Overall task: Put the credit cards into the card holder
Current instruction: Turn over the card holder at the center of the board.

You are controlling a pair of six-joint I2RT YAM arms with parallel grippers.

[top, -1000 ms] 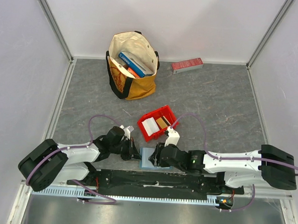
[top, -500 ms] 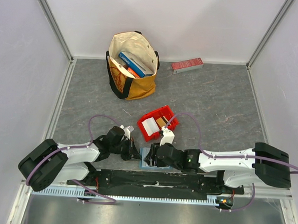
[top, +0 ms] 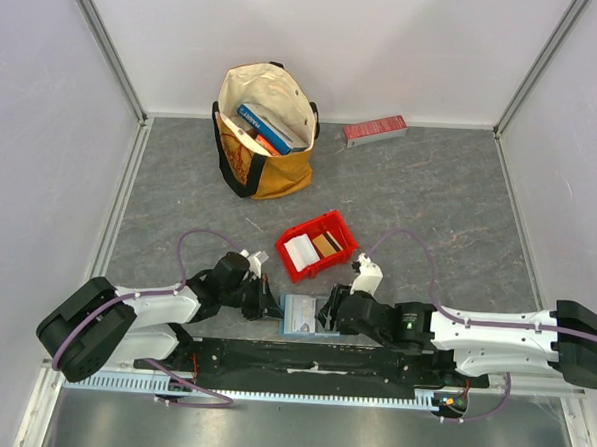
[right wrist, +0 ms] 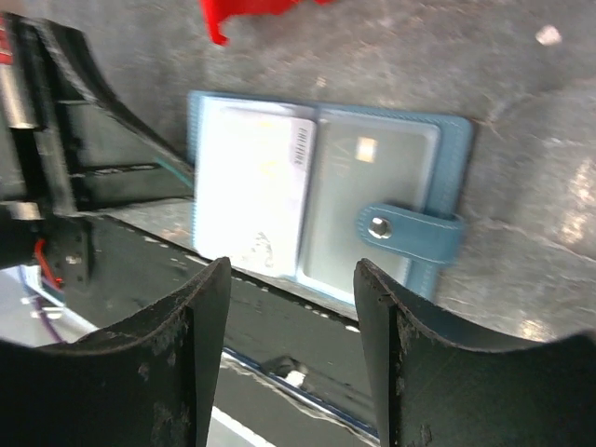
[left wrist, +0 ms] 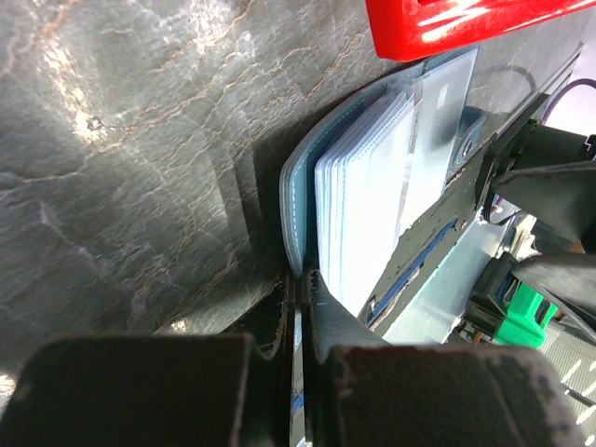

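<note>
Our left gripper (left wrist: 296, 303) is pressed together on the cover edge of the holder (right wrist: 410, 168). Our right gripper (right wrist: 291, 272) hangs spread and empty just above its open pages. Beyond the holder, the cards (top: 299, 250) lie in the bin (top: 340, 226). We judge them light, stiff and slick, best pinched by a raised short edge.

The card holder (right wrist: 321, 200) has a matt teal, stitched, leather-like cover with glossy clear plastic sleeves inside. The red bin (left wrist: 447, 23) is shiny smooth plastic, and the grey surface (left wrist: 140, 140) is marbled with a faint sheen.
</note>
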